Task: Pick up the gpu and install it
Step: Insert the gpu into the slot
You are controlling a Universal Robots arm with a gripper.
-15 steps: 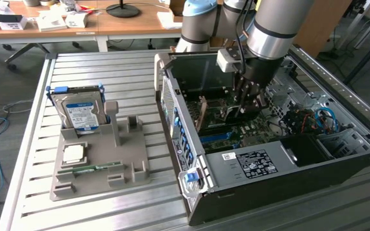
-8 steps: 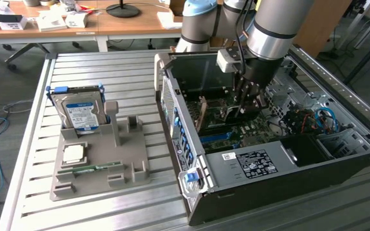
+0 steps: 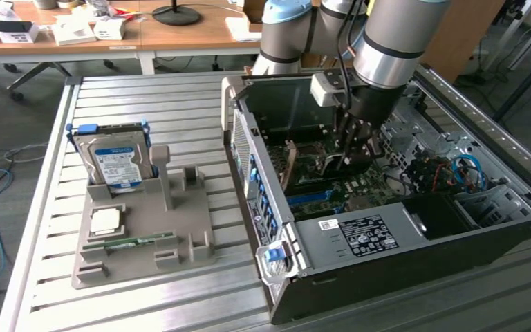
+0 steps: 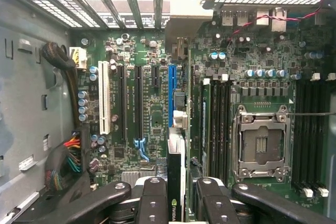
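Note:
The gpu [image 4: 176, 161] is seen edge-on in the wrist view, a thin dark card with a pale metal end and a green logo. My gripper [image 4: 179, 186] is shut on it, with one black finger [image 4: 154, 198] on each side. The card hangs upright just above the motherboard [image 4: 147, 45], in line with the blue expansion slot [image 4: 171, 90], and I cannot tell whether it touches the slot. In the exterior view my gripper [image 3: 351, 149] reaches down inside the open computer case [image 3: 376, 235].
Near the card are the open processor socket [image 4: 261, 145], memory slots [image 4: 310, 129], black and white expansion slots [image 4: 122, 103] and a cable bundle [image 4: 65, 161]. Outside the case, a grey fixture [image 3: 141, 228] holds a silver hard drive [image 3: 113, 162], a processor [image 3: 107, 220] and a memory stick [image 3: 138, 242].

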